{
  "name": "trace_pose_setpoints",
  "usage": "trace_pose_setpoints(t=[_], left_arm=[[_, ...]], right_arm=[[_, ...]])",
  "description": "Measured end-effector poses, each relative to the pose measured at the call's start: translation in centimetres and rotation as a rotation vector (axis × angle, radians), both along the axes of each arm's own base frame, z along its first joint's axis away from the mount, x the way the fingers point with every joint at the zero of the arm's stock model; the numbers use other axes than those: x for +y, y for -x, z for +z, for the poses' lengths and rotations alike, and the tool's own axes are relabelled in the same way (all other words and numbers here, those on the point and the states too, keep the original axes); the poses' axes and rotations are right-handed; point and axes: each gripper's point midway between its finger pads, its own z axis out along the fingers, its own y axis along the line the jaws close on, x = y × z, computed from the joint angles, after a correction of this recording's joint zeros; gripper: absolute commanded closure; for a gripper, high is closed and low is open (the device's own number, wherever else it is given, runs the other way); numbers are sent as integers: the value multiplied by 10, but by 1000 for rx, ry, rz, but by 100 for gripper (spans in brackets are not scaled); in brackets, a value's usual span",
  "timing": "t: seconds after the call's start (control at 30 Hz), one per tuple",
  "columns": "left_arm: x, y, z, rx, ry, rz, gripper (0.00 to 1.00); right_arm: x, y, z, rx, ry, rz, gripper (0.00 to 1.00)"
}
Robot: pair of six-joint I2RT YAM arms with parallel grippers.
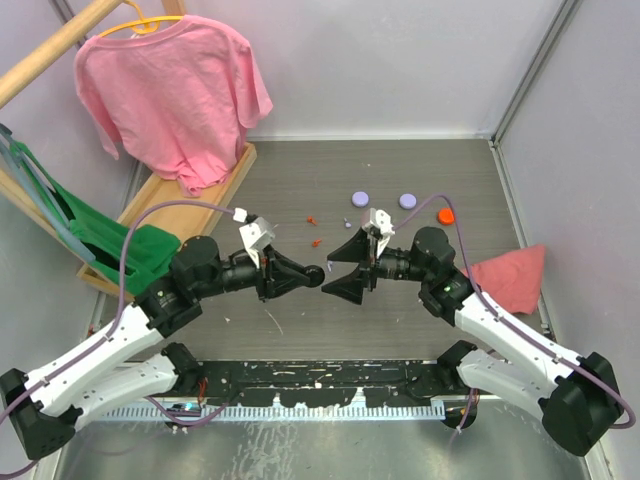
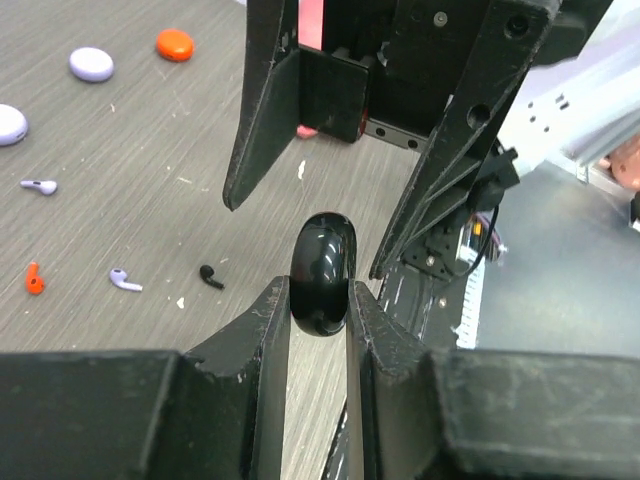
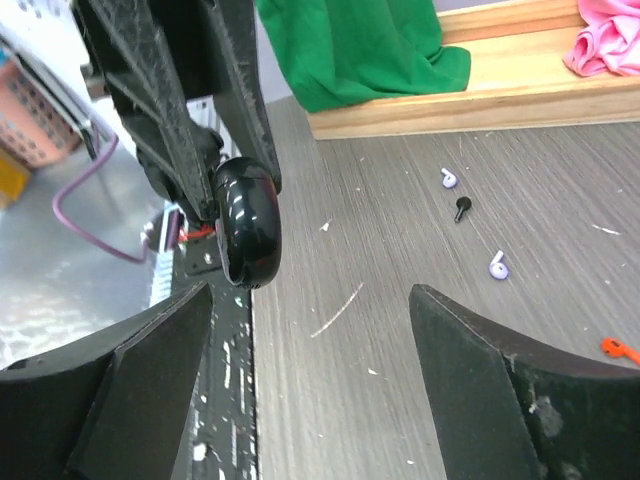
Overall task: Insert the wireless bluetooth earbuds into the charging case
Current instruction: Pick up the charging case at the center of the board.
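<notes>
Left jaws squeezed charging case (image 2: pixel 322 275) (round, black, shiny) above counter (image 1: pixel 300 170) middle. Right jaws stood wide open just beside it.

The charging case (image 2: pixel 323 272) sits in the left gripper (image 2: pixel 319 292), opposite the right gripper (image 3: pixel 310 292), above an earbud (image 2: pixel 210 277) on the table (image 2: pixel 150 130)

Two lilac discs (image 1: pixel 359 197) and one orange disc (image 1: pixel 446 215) are lying on the bench (image 1: pixel 420 170), together with four lilac earbuds (image 2: pixel 125 280), two black earbuds (image 2: pixel 211 277) and two tiny red pieces (image 1: pixel 312 218). One black charging case (image 2: pixel 323 262) is showing too, and so are one pink shirt (image 1: pixel 170 90), one green cloth (image 1: pixel 110 235) and one red cloth (image 1: pixel 510 275).
</notes>
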Motion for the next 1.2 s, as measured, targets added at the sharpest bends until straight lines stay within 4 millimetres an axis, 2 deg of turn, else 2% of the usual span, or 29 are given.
trace_pose_setpoints(t=[0.17, 0.37, 0.67, 0.97, 1.2], left_arm=[[-1, 2, -5, -15, -141, -65, 100], [-1, 3, -15, -18, -247, -112, 100], [1, 7, -26, -20, -329, -173, 100], [-2, 6, -25, -27, -346, -199, 100], [0, 7, -29, -17, -365, -205, 100]], right_arm=[[-3, 8, -13, -110, 92, 76, 14], [-4, 15, -29, -192, 148, 159, 22], [6, 12, -23, -235, 160, 223, 35], [18, 20, -34, -196, 175, 284, 43], [23, 22, -30, -183, 173, 301, 47]])
